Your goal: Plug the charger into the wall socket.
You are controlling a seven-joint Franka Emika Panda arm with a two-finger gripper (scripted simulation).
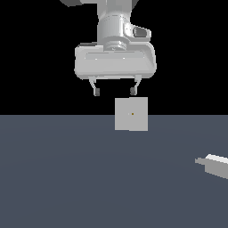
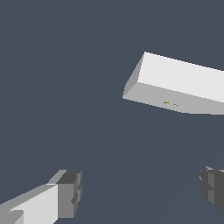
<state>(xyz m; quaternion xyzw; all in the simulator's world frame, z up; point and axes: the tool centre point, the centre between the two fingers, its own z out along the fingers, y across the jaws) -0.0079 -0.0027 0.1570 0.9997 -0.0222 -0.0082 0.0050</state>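
Observation:
The wall socket is a flat light-grey square plate standing upright on the dark floor, with a tiny yellowish dot at its centre. In the wrist view the wall socket shows from above as a pale slab. The charger, a small light-grey block with a narrower end, lies on the floor at the exterior view's far right, partly cut off by the frame edge. My gripper hangs open above the floor, just above and slightly to the exterior view's left of the socket, with nothing between its fingers. The charger is outside the wrist view.
A flat dark grey-blue floor fills the lower half of the exterior view, with black background behind it. Nothing else stands on it.

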